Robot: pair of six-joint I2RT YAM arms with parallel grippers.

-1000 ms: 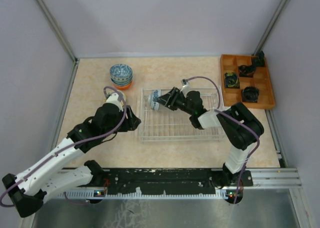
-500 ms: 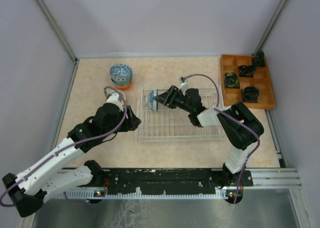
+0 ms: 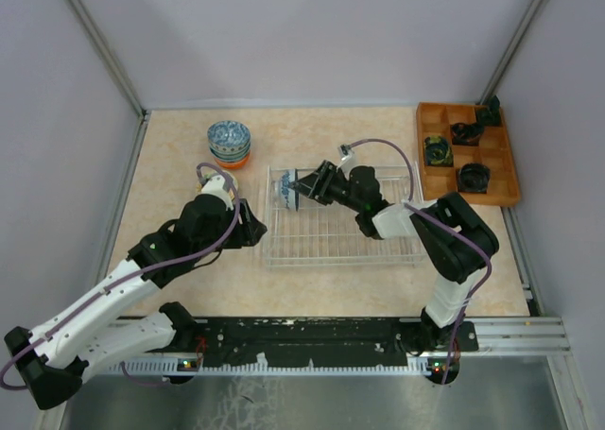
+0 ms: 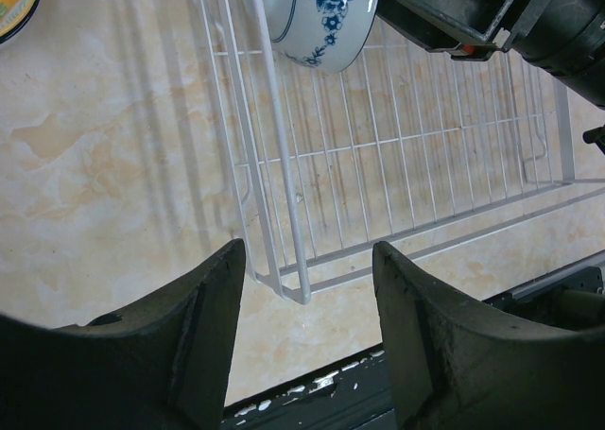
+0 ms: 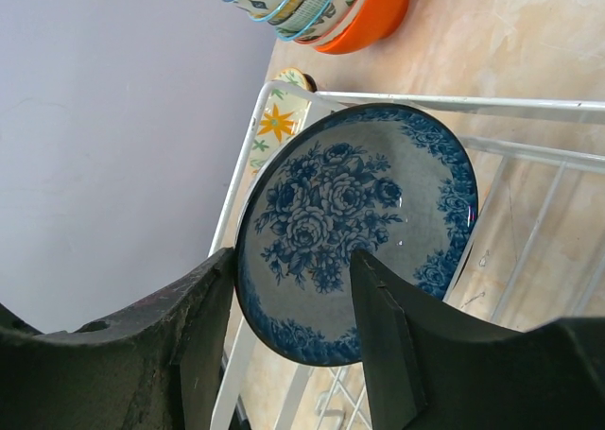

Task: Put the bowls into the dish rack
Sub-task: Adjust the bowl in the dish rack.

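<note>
A white bowl (image 3: 284, 190) with blue flowers stands on edge at the left end of the pale wire dish rack (image 3: 340, 243), its inside (image 5: 354, 227) facing my right gripper. My right gripper (image 3: 302, 186) (image 5: 293, 260) is part open around the bowl's lower rim, one finger outside and one over the inside. A stack of bowls (image 3: 229, 143) with an orange one at the bottom sits on the table behind the rack's left corner, also showing as the stack (image 5: 317, 5). My left gripper (image 3: 257, 230) (image 4: 307, 255) is open and empty over the rack's near left corner (image 4: 302, 293), with the bowl (image 4: 317, 19) beyond it.
An orange wooden compartment tray (image 3: 468, 154) with black items stands at the back right. A small piece with an orange flower pattern (image 5: 274, 123) lies on the table just outside the rack's left end. The black rail (image 3: 312, 340) runs along the near edge.
My right gripper moved the bowl a little left and tipped it more upright at the rack's left end, then held still. The left arm has not moved.
</note>
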